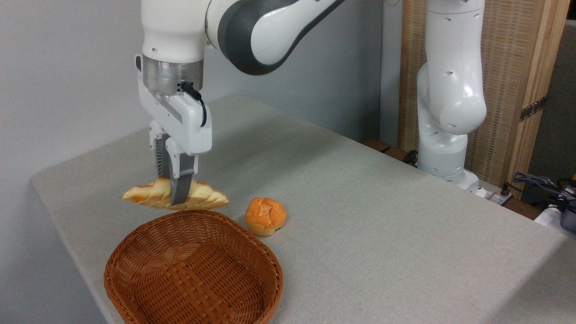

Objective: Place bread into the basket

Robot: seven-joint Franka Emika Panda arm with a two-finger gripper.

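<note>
The bread (204,197), a long braided loaf in pale yellow with toasted patches, hangs level in the air above the basket's far part. My gripper (174,198) is shut on the bread at its middle, fingers pointing straight down. The basket (193,270), oval, reddish-brown wicker, sits at the front left of the table with nothing in it. The loaf's underside is a little above the rim and apart from it.
A small round orange-brown bun (265,216) lies on the grey table (382,216) just right of the basket's far end. The arm's white base (445,135) stands at the back right, with cables (544,189) beyond the table edge.
</note>
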